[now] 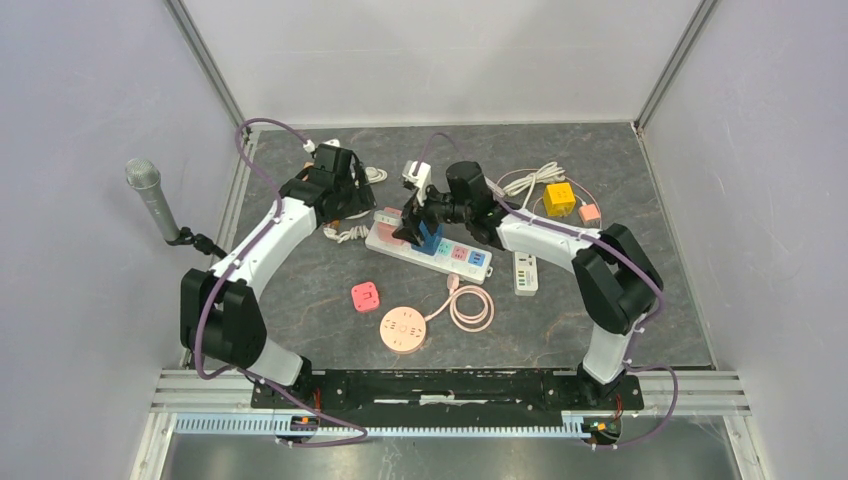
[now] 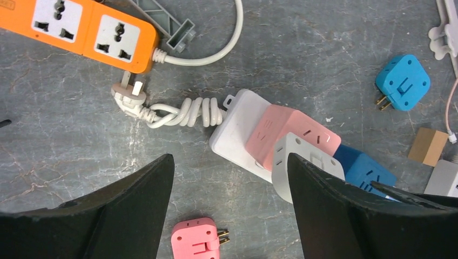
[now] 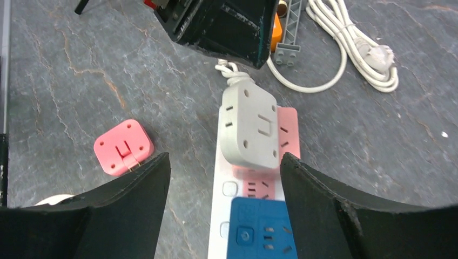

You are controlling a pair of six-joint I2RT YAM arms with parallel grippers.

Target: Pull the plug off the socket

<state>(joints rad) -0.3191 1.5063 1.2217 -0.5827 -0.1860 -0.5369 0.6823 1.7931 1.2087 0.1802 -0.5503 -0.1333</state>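
Dark grey marbled tabletop [image 1: 300, 290] fills a white-walled booth. From above, the left arm [image 1: 268, 232] bends up and reaches toward the far left of the table, its wrist among loose white cords. The right arm [image 1: 545, 238] folds at the elbow and stretches leftward, its head low over the left end of a long white power strip [image 1: 470, 258] that lies slanted mid-table. Nearer lie a loose pink square adapter [image 1: 365, 296] and a round peach socket hub [image 1: 402, 328] with a coiled pink cable [image 1: 470, 306]. A short white socket bar [image 1: 526, 272] and a yellow cube [image 1: 559, 198] sit to the right, and a silver microphone [image 1: 148, 190] stands at the left.

On the left wrist camera, the left gripper [image 2: 229, 210] hangs above the table with its black fingers [image 2: 119, 216] spread wide and nothing held between them. One finger hides part of the grey square adapter plug [image 2: 302, 159], which sits on top of a pink block adapter [image 2: 291, 129] beside a blue block adapter [image 2: 364, 170]. The strip's twisted white cord [image 2: 183, 112] ends in a white plug [image 2: 129, 98] lying free just beside an orange power strip [image 2: 81, 27].

On the right wrist camera, the right gripper [image 3: 224, 210] points mostly sideways over the strip with its jaws parted wide. The grey plug, seated on the pink block adapter, lies between the fingertips and just ahead of them. Whether one fingertip touches its corner cannot be told. The left gripper's black body looms just beyond the plug. A bundled white cable [image 3: 356, 43] lies well apart.
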